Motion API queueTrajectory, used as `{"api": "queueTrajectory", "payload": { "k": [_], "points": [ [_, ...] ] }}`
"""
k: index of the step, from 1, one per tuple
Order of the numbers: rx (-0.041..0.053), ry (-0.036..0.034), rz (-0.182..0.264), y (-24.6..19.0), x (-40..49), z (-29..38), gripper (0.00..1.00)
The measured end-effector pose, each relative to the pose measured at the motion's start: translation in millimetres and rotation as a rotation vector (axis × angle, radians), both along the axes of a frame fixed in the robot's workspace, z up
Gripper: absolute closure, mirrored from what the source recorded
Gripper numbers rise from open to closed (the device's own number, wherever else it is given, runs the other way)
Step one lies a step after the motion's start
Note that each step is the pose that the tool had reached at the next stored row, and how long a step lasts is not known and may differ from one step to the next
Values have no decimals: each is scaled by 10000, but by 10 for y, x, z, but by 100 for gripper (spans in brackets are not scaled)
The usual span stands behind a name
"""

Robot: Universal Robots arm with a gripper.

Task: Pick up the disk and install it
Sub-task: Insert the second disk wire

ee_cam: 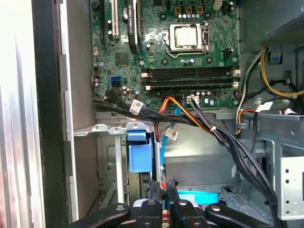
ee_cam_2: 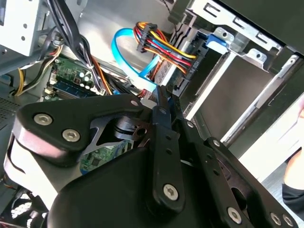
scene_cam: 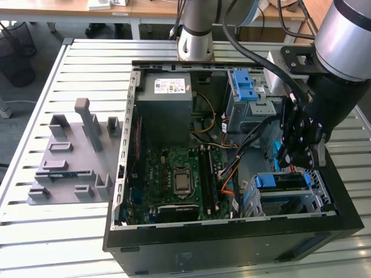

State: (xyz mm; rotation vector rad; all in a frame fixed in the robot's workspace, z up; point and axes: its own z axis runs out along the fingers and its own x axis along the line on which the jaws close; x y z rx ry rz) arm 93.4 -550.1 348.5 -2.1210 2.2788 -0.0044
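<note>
The disk [scene_cam: 277, 182] sits in the metal drive cage [scene_cam: 322, 194] at the case's near corner, on the exterior view's right. Its blue carrier bracket faces the motherboard. The bracket's blue front [ee_cam: 139, 153] shows in the first wrist view, and its blue tab [ee_cam_2: 216, 41] in the second wrist view. My gripper [scene_cam: 286, 159] hangs just above the cage, over the cables beside the disk. Its black fingers [ee_cam_2: 163, 105] are pressed together with nothing between them. The gripper's tips [ee_cam: 163, 189] point at the power and data plugs behind the cage.
The open computer case [scene_cam: 124, 174] lies on a slatted table, with the motherboard [scene_cam: 177, 176] and a grey power supply [scene_cam: 165, 107] inside. A second blue latch [scene_cam: 246, 88] tops the far drive bay. Coloured wires [ee_cam_2: 164, 50] and a blue cable [ee_cam_2: 124, 59] cross near my fingers. A grey fixture plate [scene_cam: 72, 159] lies on the exterior view's left.
</note>
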Motion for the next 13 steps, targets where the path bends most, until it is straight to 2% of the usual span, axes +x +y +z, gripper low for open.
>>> {"api": "queueTrajectory", "payload": {
  "k": [3,13],
  "points": [
    [9,0,0,-22,0,-10,84],
    [8,0,0,-35,0,-11,84]
  ]
}}
